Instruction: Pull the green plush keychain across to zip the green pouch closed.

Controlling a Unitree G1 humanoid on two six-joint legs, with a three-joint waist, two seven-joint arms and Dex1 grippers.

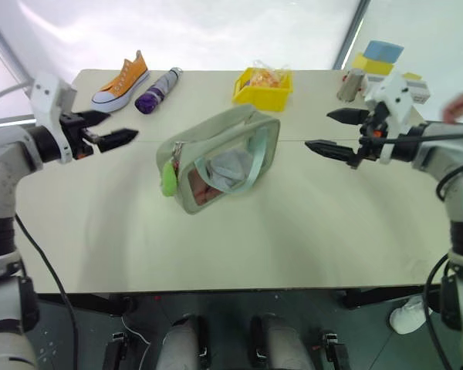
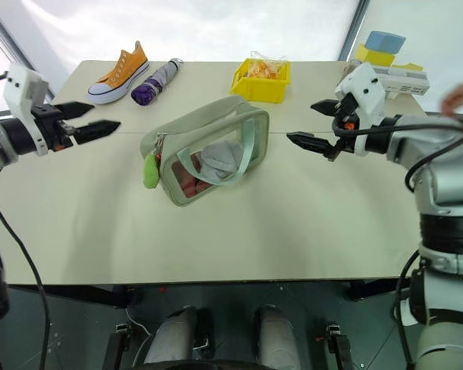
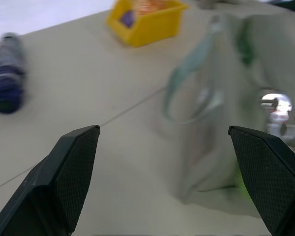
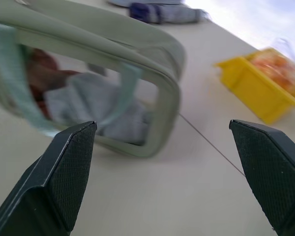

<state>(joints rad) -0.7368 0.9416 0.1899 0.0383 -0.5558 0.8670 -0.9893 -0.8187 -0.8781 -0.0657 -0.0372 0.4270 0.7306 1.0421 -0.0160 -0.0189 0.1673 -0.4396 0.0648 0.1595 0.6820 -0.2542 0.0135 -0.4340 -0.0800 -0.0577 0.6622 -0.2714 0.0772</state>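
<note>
The pale green pouch [image 1: 220,158] lies in the middle of the table, its clear window up, showing grey and reddish contents under a light green strap. The lime-green plush keychain [image 1: 168,179] hangs at the pouch's left end, by a metal clasp. My left gripper [image 1: 113,129] hovers open above the table, left of the pouch and apart from it. On the other side my right gripper [image 1: 326,131] is open too, its fingers pointing toward the pouch with a clear gap between. The right wrist view looks onto the pouch's window [image 4: 96,105].
At the back of the table stand a yellow bin [image 1: 263,87] with packets, a folded purple umbrella [image 1: 157,91] and an orange sneaker [image 1: 120,79]. Blue and yellow blocks [image 1: 380,56] sit at the back right, where a person's hand [image 1: 461,105] reaches in.
</note>
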